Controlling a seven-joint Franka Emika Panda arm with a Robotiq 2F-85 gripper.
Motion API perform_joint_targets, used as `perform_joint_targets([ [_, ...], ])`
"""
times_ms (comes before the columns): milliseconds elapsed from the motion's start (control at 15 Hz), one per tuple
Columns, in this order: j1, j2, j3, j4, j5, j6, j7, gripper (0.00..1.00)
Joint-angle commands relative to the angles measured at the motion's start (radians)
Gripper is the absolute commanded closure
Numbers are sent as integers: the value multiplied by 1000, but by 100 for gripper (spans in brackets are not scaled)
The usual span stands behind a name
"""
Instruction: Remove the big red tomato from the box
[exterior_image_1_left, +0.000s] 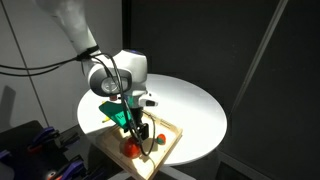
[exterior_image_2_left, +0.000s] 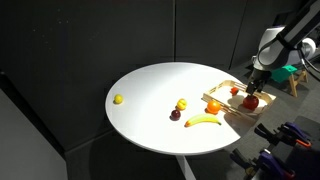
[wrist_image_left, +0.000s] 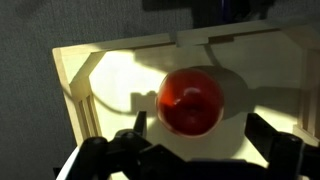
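Gripper (wrist_image_left: 197, 125) cut off below, big red tomato (wrist_image_left: 191, 100) between, box (wrist_image_left: 110, 75) cropped

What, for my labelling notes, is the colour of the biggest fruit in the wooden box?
Glossy red; the tomato shows best in the wrist view, inside the box.

The glossy big red tomato (wrist_image_left: 190, 100) sits inside the shallow light-wood box (wrist_image_left: 72, 85).

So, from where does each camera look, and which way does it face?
An exterior view: high, near the box, facing the arm and gripper above it.
An exterior view: across the white table, facing the arm at far right.
Wrist view: straight down on the big red tomato, fingers at bottom.
All three share the box.
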Motion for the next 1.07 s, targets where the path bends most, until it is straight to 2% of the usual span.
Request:
perform_joint_targets([
  [0, -18, 14, 18, 2, 20, 43, -16, 0],
  [333, -29, 43, 36, 3, 34, 108, -20, 0],
  [1000, -41, 106, 45, 16, 27, 144, -13, 0],
])
